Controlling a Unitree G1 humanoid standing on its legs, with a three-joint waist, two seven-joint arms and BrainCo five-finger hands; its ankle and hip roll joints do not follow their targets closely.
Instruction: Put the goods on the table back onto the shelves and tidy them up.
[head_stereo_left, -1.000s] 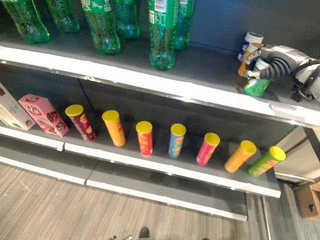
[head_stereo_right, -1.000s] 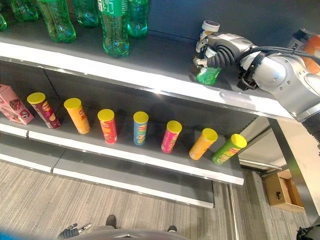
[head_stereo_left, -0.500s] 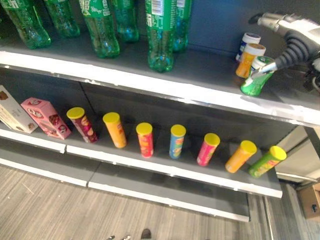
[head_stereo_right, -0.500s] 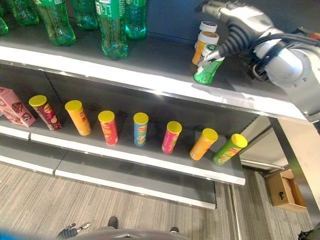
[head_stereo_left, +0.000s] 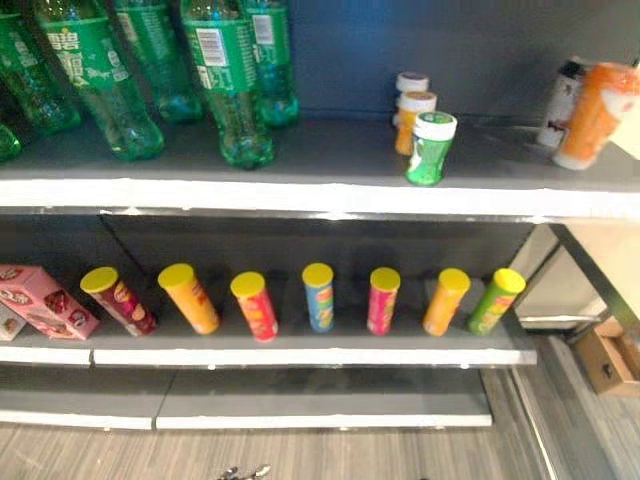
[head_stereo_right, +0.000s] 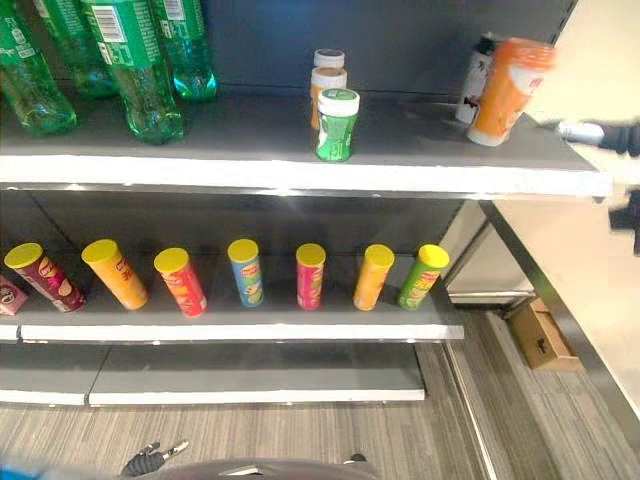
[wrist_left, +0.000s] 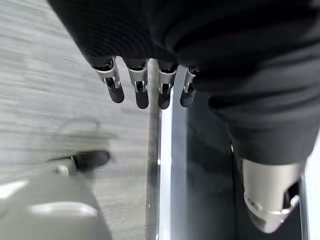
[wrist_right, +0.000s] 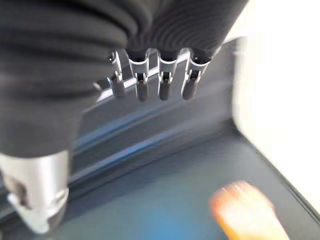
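A green can with a white lid (head_stereo_left: 431, 148) stands upright near the front edge of the upper shelf (head_stereo_left: 300, 196), free of any hand. Behind it stand an orange can (head_stereo_left: 415, 110) and a white-lidded can (head_stereo_left: 411, 82). My right hand (head_stereo_right: 592, 132) shows at the far right edge, well away from the green can. In the right wrist view its fingers (wrist_right: 165, 90) hang straight and hold nothing, above the dark shelf and a blurred orange container (wrist_right: 245, 210). My left hand (wrist_left: 141, 95) hangs open over the floor beside a shelf edge.
Green bottles (head_stereo_left: 230, 90) fill the upper shelf's left side. A tall orange container (head_stereo_left: 595, 110) and a white one (head_stereo_left: 563, 98) stand at its right end. Several chip tubes (head_stereo_left: 318, 297) and a pink box (head_stereo_left: 45, 312) line the lower shelf. A cardboard box (head_stereo_right: 540, 335) sits on the floor.
My right hand has let go of the green can and pulled away to the right. The can still stands upright. The camera has shifted.
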